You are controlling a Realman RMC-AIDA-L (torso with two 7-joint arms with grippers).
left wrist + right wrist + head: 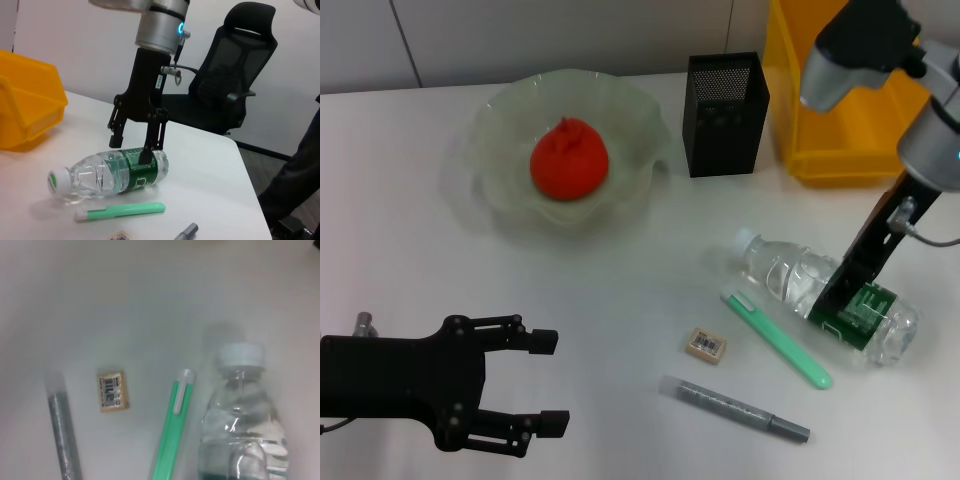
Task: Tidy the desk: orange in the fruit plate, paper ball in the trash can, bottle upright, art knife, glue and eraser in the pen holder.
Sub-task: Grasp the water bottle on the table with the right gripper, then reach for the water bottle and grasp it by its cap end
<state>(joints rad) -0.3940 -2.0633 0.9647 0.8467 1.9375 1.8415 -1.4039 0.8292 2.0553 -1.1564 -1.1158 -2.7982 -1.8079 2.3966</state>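
Right gripper (134, 145), fingers spread open, straddling the green-labelled belly of the clear plastic water bottle (825, 300) lying on its side on the white desk (620, 300). Best closed squarely on the label, then tipped cap-up. Green art knife (776, 340) just beside; open desk behind. Left gripper (545, 382) parked open, empty.

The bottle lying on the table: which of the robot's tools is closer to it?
The right. The right tool is down at the bottle, its fingers straddling the green label. The left tool hovers far off, open, past the eraser.
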